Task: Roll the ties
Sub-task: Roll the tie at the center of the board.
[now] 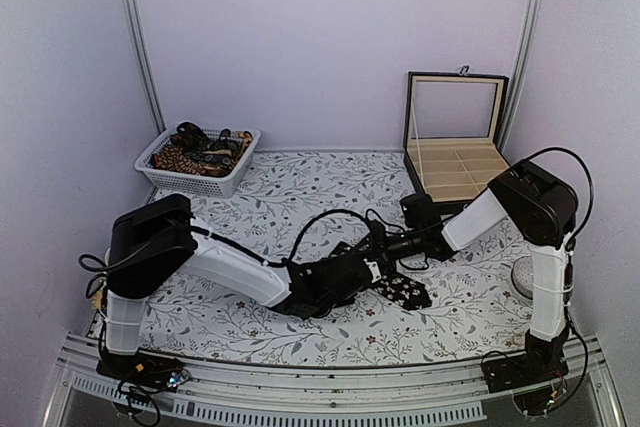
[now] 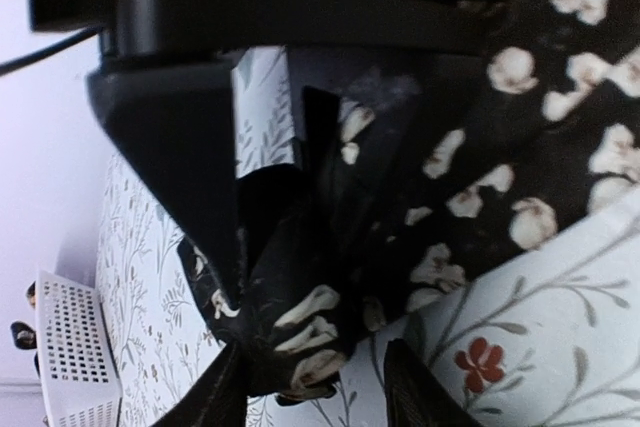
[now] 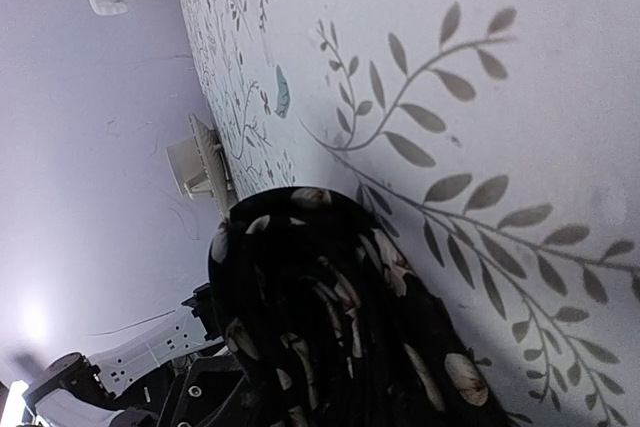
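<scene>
Two arms meet near the box [image 1: 455, 152]: left gripper [image 2: 315, 397] loosely straddles the black flowered tie [image 2: 520, 147], probably steadying its roll; right gripper [image 1: 385, 245] is unreadable.

You are seeing no readable text, label, brand, number or sign in any of the three views.
</scene>
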`<state>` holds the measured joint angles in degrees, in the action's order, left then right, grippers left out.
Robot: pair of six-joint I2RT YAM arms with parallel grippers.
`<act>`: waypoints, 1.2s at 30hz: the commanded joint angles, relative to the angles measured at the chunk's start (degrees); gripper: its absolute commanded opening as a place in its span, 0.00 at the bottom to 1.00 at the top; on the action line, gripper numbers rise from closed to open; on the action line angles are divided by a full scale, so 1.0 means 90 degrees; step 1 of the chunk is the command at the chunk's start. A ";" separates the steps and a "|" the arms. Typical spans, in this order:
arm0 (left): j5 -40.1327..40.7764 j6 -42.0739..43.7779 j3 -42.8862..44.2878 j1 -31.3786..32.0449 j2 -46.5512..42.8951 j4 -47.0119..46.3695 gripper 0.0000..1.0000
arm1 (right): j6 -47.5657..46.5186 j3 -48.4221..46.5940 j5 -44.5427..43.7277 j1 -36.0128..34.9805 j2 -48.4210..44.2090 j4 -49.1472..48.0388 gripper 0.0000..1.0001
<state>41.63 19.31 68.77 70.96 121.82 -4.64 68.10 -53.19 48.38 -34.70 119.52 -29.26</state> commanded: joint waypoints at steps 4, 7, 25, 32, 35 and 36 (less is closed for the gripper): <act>-0.1208 -0.0798 -0.0301 -0.0056 -0.0828 0.1160 0.66 | -0.0134 -0.0002 -0.0235 -0.0119 0.0601 0.0333 0.30; -0.1714 -0.1217 -0.0527 -0.0215 -0.1481 0.1341 0.74 | -0.0151 -0.0019 -0.0234 -0.0119 0.0624 0.0350 0.29; -0.6469 -0.5980 -0.2346 -0.2580 -0.2679 -0.1226 0.93 | -0.0411 -0.0133 -0.0230 -0.0103 0.0666 0.0561 0.29; -0.6226 -0.5043 -0.2045 -0.2559 -0.2251 -0.0933 1.00 | -0.0379 -0.0167 -0.0094 -0.0096 0.0732 0.0492 0.31; -0.6078 -0.4027 -0.1750 -0.2564 -0.2292 -0.0201 1.00 | -0.0402 -0.0221 -0.0076 -0.0090 0.0676 0.0565 0.36; -0.6036 -0.3771 -0.1656 -0.2567 -0.2279 -0.0018 1.00 | -0.0416 -0.0241 -0.0062 -0.0092 0.0652 0.0596 0.37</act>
<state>-14.31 -25.54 49.95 47.83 102.02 -10.92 65.28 -55.31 49.74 -35.18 121.32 -29.63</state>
